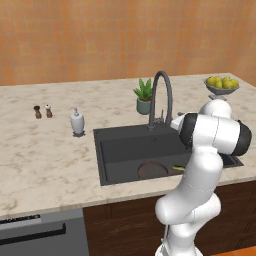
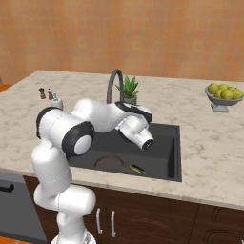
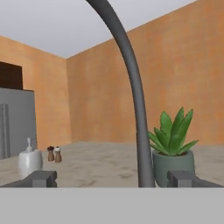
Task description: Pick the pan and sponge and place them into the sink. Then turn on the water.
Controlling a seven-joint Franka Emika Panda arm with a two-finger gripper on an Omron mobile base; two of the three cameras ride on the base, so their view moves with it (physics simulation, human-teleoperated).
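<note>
- Gripper (image 3: 112,178) is spread wide with nothing between the fingers, pointing straight at the tall arched tap (image 3: 131,87), which runs up the middle of the hand view.
- Pan (image 1: 152,170) already sits in the sink (image 1: 120,135), lower centre of the left base view.
- Sponge (image 1: 178,167) lies just right of the pan.
- Potted plant (image 1: 144,96) stands beside the tap; soap dispenser (image 1: 77,122) is further left.

Potted plant (image 1: 144,96), fruit bowl (image 1: 221,86), soap dispenser (image 1: 77,122)
</note>
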